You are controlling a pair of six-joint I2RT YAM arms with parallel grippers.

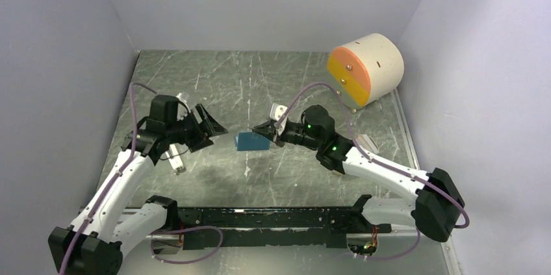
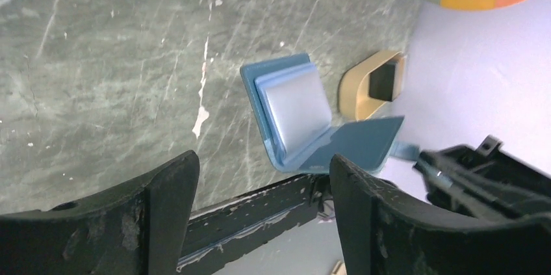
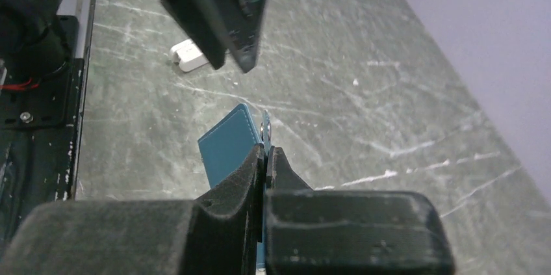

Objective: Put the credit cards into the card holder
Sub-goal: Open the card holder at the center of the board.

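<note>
Right claw (image 3: pixel 265 151) pinches open the flat blue folding card holder (image 2: pixel 292 109); wide, empty left claw (image 2: pixel 263 171) should next grasp, probably, the holder too.

Our left arm (image 1: pixel 118 186) and right arm (image 1: pixel 383 168) are white with black joints. Purple cables (image 1: pixel 132 109) run along both.

One blue card holder (image 1: pixel 252 141), one cream drum (image 1: pixel 377 60), one tan tray (image 2: pixel 351 90), one white clip (image 3: pixel 188 55)

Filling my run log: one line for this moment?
left fingers open, empty | right fingers shut on flap of small blue folding card holder | holder held open
</note>
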